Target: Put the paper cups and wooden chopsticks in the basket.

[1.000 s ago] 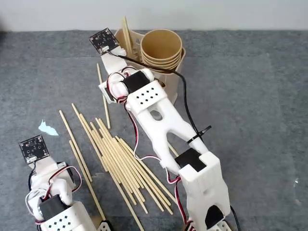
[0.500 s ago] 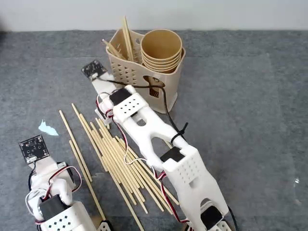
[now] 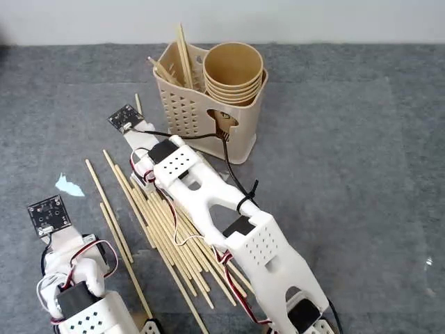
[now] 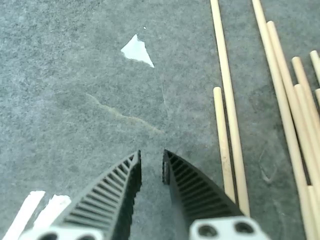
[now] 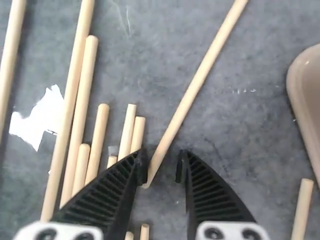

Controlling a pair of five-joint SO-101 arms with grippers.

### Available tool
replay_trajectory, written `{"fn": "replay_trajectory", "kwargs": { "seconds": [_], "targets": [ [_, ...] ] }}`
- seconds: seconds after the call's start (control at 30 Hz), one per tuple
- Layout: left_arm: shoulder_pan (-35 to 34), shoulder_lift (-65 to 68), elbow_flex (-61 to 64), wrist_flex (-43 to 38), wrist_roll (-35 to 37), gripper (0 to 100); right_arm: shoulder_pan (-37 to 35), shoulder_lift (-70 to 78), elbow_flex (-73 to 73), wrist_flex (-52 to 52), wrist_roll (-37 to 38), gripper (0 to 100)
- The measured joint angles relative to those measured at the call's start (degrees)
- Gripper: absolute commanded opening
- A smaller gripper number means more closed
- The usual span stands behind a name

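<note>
The right claw (image 5: 161, 165) is spread a little, low over the grey tabletop (image 5: 235, 130) just beside the basket's (image 5: 307, 95) corner. The end of a single chopstick (image 5: 192, 92) lies in the gap between its jaws, close against one jaw. The gap is wider than the stick, so nothing is pinched. From the claw, that stick runs at a slant alongside the basket. On the claw's far side from the basket, the blunt ends of the loose chopsticks (image 5: 75, 105) lie side by side, with a white scrap (image 5: 35, 122) next to them.

In the high view the right arm (image 3: 208, 202) stretches across the loose chopsticks (image 3: 174, 236) towards the basket (image 3: 208, 111). Its wrist sits just short of the basket's perforated wall.

The left claw (image 4: 151, 162) is open by a narrow slit and holds nothing. It hangs over bare tabletop (image 4: 75, 100) well apart from the basket, beyond the pile. A torn paper scrap (image 4: 136, 50) lies ahead of it, and a few of the loose sticks lie to one side.

Inside the basket stands a nested stack of paper cups (image 3: 233, 66). A few upright chopsticks (image 3: 182, 49) lean in the compartment beside them.
</note>
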Motion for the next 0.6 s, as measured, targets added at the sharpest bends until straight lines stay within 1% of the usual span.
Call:
{"fn": "replay_trajectory", "kwargs": {
  "seconds": [0.1, 0.17, 0.23, 0.33, 0.43, 0.6],
  "targets": [
    [0.0, 0.0, 0.0, 0.0, 0.0, 8, 0.09, 0.62, -0.44, 0.35, 0.35, 0.2],
    [0.0, 0.0, 0.0, 0.0, 0.0, 8, 0.35, 0.79, -0.97, 0.97, 1.49, 2.2],
    [0.0, 0.0, 0.0, 0.0, 0.0, 8, 0.62, 0.88, -1.32, 2.64, 3.52, 0.6],
    [0.0, 0.0, 0.0, 0.0, 0.0, 8, 0.62, 0.88, -2.29, 6.07, 4.4, 0.9],
    [0.0, 0.0, 0.0, 0.0, 0.0, 8, 0.62, 0.79, -3.34, 10.55, 4.75, 0.8],
    [0.0, 0.0, 0.0, 0.0, 0.0, 8, 0.97, -4.31, -3.43, 19.78, 5.01, 0.8]
  ]
}}
